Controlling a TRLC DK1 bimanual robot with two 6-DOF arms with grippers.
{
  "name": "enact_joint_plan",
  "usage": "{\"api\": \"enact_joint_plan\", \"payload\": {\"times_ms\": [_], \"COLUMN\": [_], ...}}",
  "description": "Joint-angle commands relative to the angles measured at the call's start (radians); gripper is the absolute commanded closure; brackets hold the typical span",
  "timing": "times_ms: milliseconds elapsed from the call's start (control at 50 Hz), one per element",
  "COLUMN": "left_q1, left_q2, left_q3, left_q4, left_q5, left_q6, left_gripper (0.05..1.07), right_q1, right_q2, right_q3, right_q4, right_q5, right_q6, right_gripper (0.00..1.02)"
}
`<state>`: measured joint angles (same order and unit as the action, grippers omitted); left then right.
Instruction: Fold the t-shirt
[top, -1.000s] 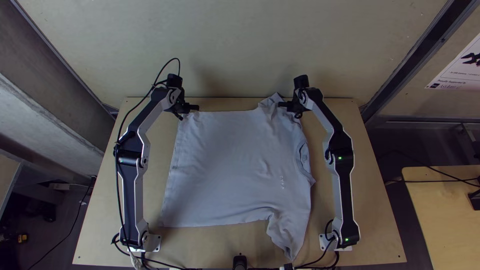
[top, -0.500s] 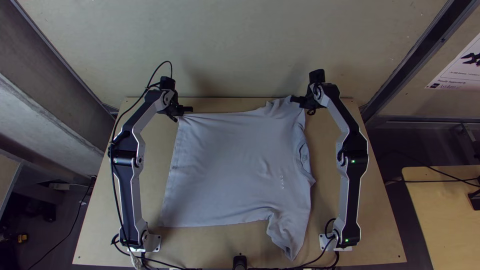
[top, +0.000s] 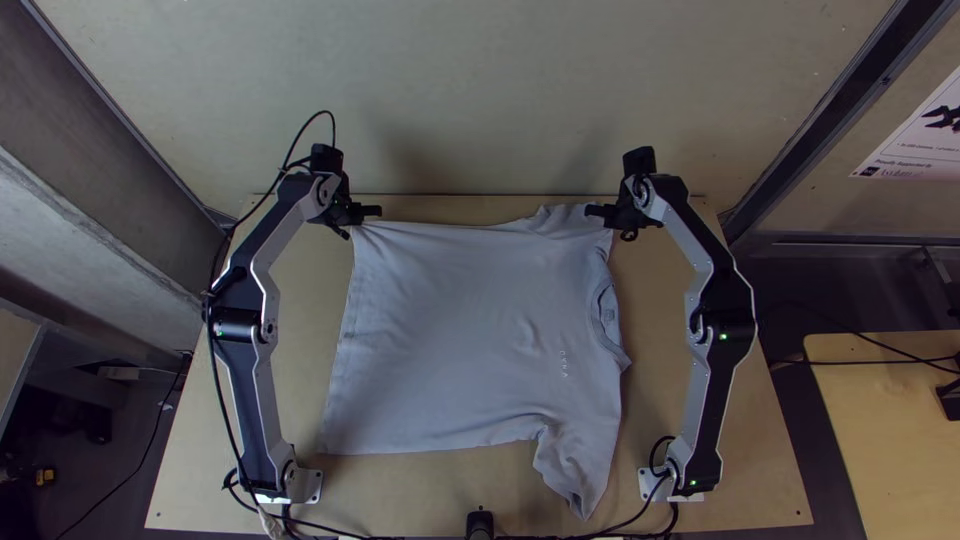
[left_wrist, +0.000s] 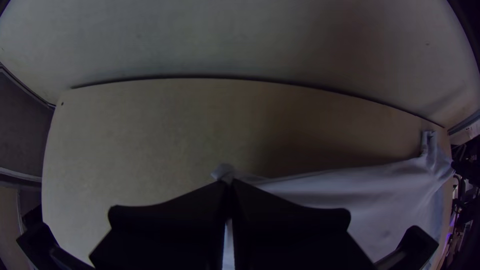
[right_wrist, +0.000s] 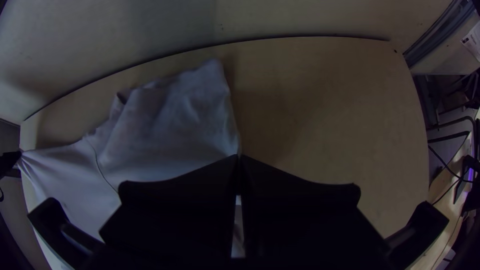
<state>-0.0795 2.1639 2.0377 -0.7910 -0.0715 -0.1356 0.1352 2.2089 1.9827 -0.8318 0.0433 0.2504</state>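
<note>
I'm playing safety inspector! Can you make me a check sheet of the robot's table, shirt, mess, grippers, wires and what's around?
surface: light wooden table
t-shirt: spread out with wrinkles, hem toward the left arm, collar toward the right
clutter: small black object at the near edge
left gripper: fingers closed on the shirt's far hem corner
right gripper: fingers closed on the far sleeve
cables: black cable looping above the left arm; more by both bases
surroundings: pale wall behind, poster and another table at right
</note>
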Motion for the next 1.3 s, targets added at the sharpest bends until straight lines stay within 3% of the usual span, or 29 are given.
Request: {"api": "enact_joint_plan", "payload": {"times_ms": [0, 720, 1280], "left_q1": [-0.006, -0.002, -0.013], "left_q2": [-0.084, -0.431, -0.570], "left_q3": [-0.054, -0.590, -0.843], "left_q4": [-0.011, 0.134, 0.187], "left_q5": [-0.004, -0.004, -0.004], "left_q6": [-0.024, -0.029, -0.039], "left_gripper": [1.05, 1.05, 1.05], "right_q1": [-0.005, 0.032, 0.107], "right_q2": [-0.080, -0.468, -0.635], "right_q3": [-0.059, -0.516, -0.794], "right_q4": [-0.009, 0.014, 0.028], "right_q5": [0.006, 0.010, 0.023], "right_q6": [-0.008, -0.007, 0.004], "right_gripper": [1.00, 1.00, 1.00]}}
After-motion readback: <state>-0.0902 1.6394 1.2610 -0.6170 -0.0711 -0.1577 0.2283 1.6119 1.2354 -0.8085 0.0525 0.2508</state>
